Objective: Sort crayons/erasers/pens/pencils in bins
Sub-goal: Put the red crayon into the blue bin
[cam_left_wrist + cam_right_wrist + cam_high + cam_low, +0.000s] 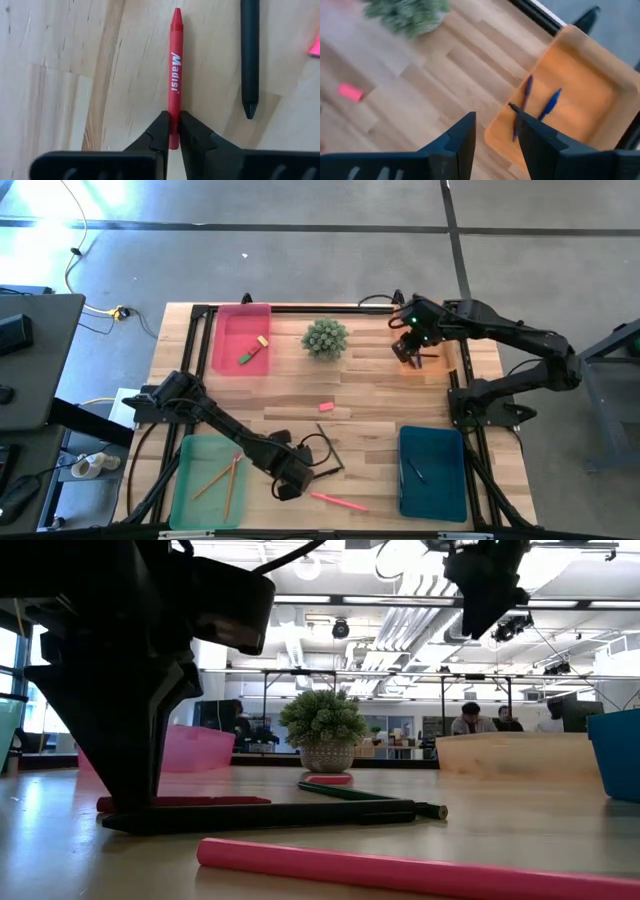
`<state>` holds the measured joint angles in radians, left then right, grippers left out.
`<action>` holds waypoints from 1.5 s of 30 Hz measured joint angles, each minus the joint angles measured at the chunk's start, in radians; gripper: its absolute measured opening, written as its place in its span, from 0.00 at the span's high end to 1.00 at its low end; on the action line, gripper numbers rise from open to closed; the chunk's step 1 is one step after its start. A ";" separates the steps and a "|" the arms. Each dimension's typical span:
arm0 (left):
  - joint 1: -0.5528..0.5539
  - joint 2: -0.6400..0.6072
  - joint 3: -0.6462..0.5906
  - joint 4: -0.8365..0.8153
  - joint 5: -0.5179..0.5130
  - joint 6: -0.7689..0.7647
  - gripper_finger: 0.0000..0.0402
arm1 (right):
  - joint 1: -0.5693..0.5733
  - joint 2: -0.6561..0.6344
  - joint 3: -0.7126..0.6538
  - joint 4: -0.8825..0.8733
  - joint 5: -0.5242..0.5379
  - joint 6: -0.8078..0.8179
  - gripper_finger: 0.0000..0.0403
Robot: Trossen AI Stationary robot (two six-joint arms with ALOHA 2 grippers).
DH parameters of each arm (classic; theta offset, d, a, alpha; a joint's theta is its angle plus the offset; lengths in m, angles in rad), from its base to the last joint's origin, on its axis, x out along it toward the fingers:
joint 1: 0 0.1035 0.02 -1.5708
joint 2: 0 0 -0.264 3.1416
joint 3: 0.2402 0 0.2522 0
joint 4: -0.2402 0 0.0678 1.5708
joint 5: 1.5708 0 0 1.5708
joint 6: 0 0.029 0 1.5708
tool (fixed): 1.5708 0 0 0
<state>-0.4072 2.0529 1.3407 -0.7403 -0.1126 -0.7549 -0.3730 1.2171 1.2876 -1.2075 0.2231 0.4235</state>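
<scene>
Near the table's front edge, between the green bin (205, 480) and the teal bin (433, 473), the left gripper (172, 131) is down on the wood, its fingers pinched on the blunt end of a red crayon (174, 65) that lies flat. Just beside the crayon lies a black pen (249, 55); a pink pencil (338, 501) lies close by toward the front edge. The green bin holds two orange pencils (222, 477), and the teal bin holds one dark stick (416, 470).

At the far right, the right gripper (495, 125) hangs above the near rim of the orange bin (600, 95), fingers parted and empty. Two blue-purple sticks (535, 105) lie in that bin. The pink bin (240, 340) at the far left holds a green eraser (247, 357) and a yellowish eraser (263, 340). A pink eraser (326, 407) lies on the table's middle, in front of a potted plant (326, 338).
</scene>
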 joint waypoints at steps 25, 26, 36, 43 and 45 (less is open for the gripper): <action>0.111 -0.036 -0.007 0.081 0.211 0.201 1.00 | 0.548 -0.294 -0.330 0.227 -0.039 0.440 0.67; 0.118 -0.037 -0.007 0.082 0.224 0.213 1.00 | 0.578 -0.294 -0.333 0.242 -0.019 0.452 0.67; 0.187 -0.041 -0.005 0.125 0.353 0.343 1.00 | 0.816 -0.280 -0.338 0.321 0.111 0.566 0.67; 0.261 -0.043 -0.004 0.190 0.436 0.435 1.00 | 0.897 -0.274 -0.338 0.414 0.117 0.577 0.67; 0.282 -0.044 -0.004 0.213 0.450 0.458 1.00 | 0.912 -0.266 -0.338 0.455 0.117 0.560 0.67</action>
<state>-0.1253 2.0090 1.3369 -0.5268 0.3379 -0.2969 0.5387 0.9508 0.9501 -0.7527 0.3398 0.9832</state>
